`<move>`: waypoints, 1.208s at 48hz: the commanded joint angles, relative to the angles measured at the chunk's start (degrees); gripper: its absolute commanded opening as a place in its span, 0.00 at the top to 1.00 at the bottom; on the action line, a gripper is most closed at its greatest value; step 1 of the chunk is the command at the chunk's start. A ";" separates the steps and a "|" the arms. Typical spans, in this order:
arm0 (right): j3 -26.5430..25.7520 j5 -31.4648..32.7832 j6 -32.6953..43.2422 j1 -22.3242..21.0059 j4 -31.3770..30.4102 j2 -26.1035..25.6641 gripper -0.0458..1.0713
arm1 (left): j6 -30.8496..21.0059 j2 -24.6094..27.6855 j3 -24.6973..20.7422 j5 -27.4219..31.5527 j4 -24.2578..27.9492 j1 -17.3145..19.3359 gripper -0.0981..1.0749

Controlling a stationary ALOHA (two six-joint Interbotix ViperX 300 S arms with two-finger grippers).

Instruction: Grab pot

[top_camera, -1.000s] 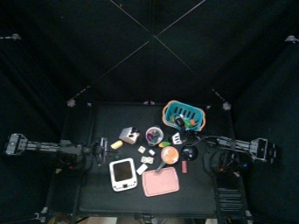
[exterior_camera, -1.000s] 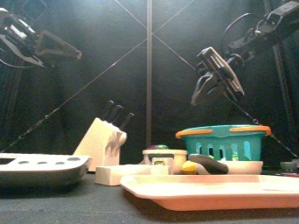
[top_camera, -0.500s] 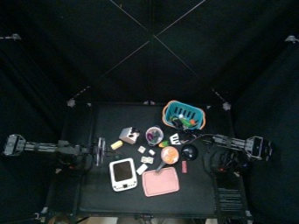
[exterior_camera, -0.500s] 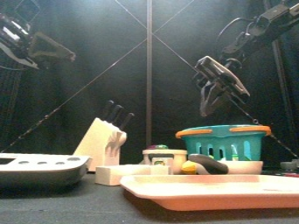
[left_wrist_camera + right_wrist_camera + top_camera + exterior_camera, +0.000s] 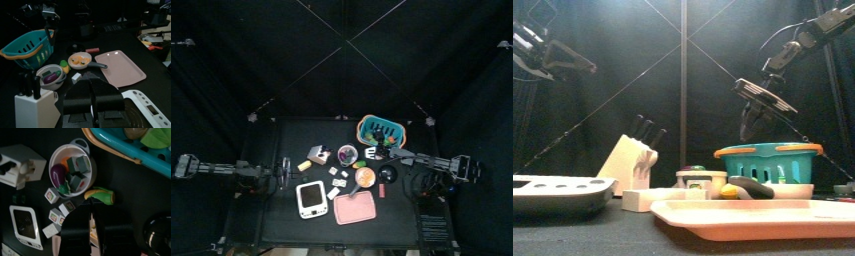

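The pot (image 5: 72, 168) is a small round pale vessel with a purple piece, grey blocks and a green bit inside. It stands on the table between the knife block and the teal basket, pot (image 5: 346, 154) (image 5: 50, 76) (image 5: 702, 178). My right gripper (image 5: 93, 207) hangs above the table beside the pot, on the basket's side, with its jaws shut and nothing in them, right gripper (image 5: 388, 156) (image 5: 754, 118). My left gripper (image 5: 92, 84) is shut and empty; it rests high at the table's left, left gripper (image 5: 273, 176) (image 5: 567, 60).
A teal basket (image 5: 381, 127) with produce stands at the back right. A knife block (image 5: 314, 156), a white toy stove, a pink tray (image 5: 356, 207), an orange pan (image 5: 366, 176) and small white blocks crowd the middle. A yellow-green fruit (image 5: 99, 194) lies beside the pot.
The right gripper has come down and moved back a little, toward the basket. The left arm has barely shifted.
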 commanded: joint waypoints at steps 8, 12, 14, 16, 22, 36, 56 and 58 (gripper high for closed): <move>-1.32 -4.66 3.43 -0.09 -1.58 4.31 0.74 | 0.00 0.09 -0.62 -0.18 0.00 0.18 0.93; -2.29 -4.57 3.87 0.09 -1.58 6.42 0.68 | 0.00 0.09 -0.62 -0.18 -0.09 0.18 0.93; -2.81 -4.57 3.96 0.26 -1.58 7.29 0.65 | 0.00 0.09 -0.62 -0.18 0.00 0.18 0.93; -3.43 -4.39 3.96 0.53 -1.76 8.26 0.62 | -0.09 0.09 -0.62 -0.18 -0.09 0.18 0.93; -5.62 -3.60 3.87 1.05 -2.29 10.72 0.54 | -0.09 0.09 -0.35 -0.18 -0.09 0.18 0.93; -8.70 -1.23 3.60 1.85 -5.01 15.12 0.44 | -0.18 0.18 -0.18 -0.18 -0.09 0.18 0.93; -9.84 0.35 3.52 2.55 -7.38 17.40 0.42 | -0.18 0.09 0.18 -0.18 -0.09 0.18 0.93; -9.84 0.35 3.43 2.55 -7.47 17.67 0.42 | -0.18 0.18 0.26 -0.18 -0.09 0.09 0.93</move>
